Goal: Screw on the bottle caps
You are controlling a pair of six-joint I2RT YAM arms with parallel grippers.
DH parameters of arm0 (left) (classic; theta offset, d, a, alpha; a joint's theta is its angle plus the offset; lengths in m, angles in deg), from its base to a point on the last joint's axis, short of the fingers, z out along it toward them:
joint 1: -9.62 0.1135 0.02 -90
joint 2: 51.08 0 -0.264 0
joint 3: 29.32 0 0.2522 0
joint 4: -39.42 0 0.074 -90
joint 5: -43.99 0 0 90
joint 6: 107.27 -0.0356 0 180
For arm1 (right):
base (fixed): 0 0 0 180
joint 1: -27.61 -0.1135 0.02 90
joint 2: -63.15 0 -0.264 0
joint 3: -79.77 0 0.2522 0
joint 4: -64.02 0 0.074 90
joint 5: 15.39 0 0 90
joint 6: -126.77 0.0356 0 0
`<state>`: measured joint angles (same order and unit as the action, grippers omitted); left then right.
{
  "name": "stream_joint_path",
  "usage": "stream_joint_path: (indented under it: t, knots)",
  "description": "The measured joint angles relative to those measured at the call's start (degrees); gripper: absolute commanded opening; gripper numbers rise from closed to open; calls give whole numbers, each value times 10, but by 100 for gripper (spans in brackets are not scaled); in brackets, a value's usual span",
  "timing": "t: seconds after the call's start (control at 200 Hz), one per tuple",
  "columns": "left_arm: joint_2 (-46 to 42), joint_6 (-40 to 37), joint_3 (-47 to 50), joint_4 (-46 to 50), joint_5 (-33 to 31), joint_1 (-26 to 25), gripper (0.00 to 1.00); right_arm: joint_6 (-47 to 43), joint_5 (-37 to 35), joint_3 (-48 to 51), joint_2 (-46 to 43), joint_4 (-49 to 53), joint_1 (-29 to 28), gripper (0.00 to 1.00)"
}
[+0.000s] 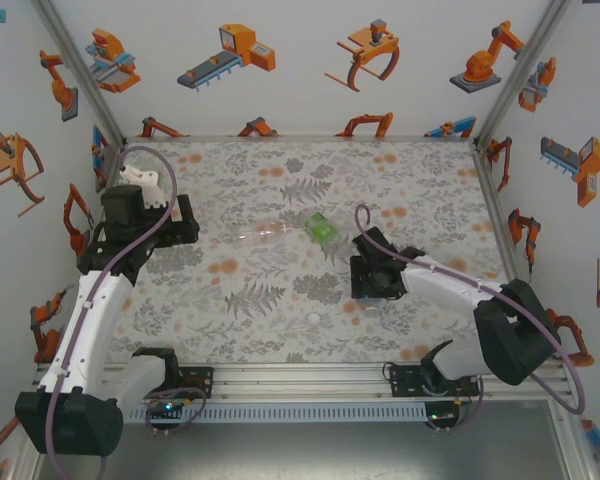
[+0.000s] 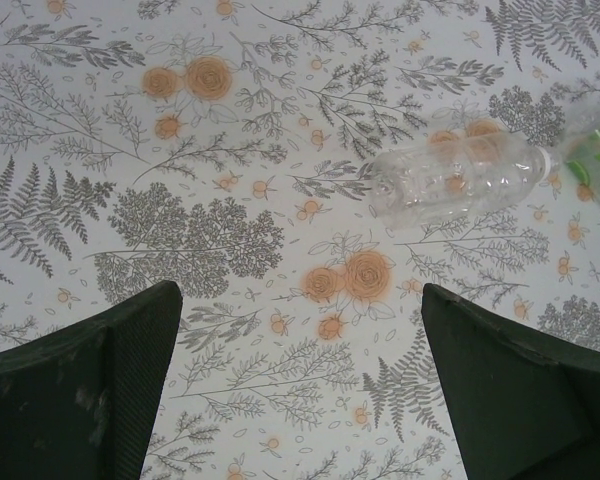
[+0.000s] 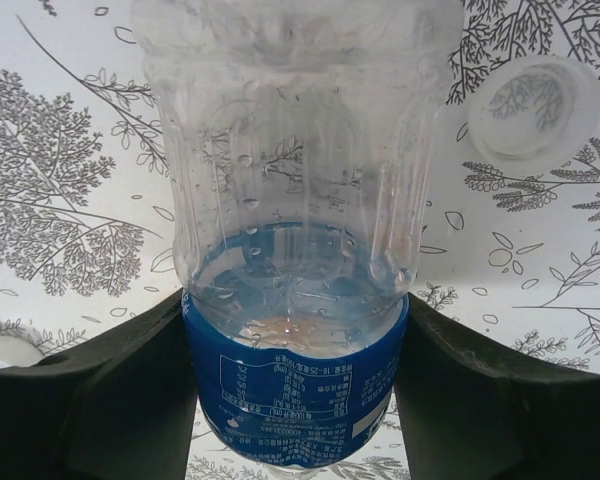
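Right wrist: right gripper (image 3: 295, 330) clamps blue-label bottle (image 3: 295, 150); left gripper (image 2: 300, 310) spread wide.

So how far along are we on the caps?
Done: nothing that shows; a cap lies loose, open side up. In hand: right end effector grips the blue bottle at its label. To do: cap it, then likely the plain bottle and green bottle lying mid-table; their necks are too unclear to judge. Left end effector is open, holding nothing.
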<state>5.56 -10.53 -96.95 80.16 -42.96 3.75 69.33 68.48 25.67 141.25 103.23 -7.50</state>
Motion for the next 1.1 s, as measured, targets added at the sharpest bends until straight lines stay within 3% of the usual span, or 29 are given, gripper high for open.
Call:
stream_joint_path:
  t: [0.255, 0.526, 0.841, 1.096]
  knots:
    - [5, -14, -17, 12, 46, -14, 97, -58, -2, 0, -134, 12, 0, 46]
    - [17, -27, -96, 26, 133, -55, 100, -323, 111, -8, -229, -35, -5, 37]
    - [86, -42, -188, 86, 186, -208, 99, -675, 218, -66, -239, -33, -54, 33]
    - [139, -30, -230, 108, 222, -314, 99, -861, 232, -82, -242, -30, -110, 31]
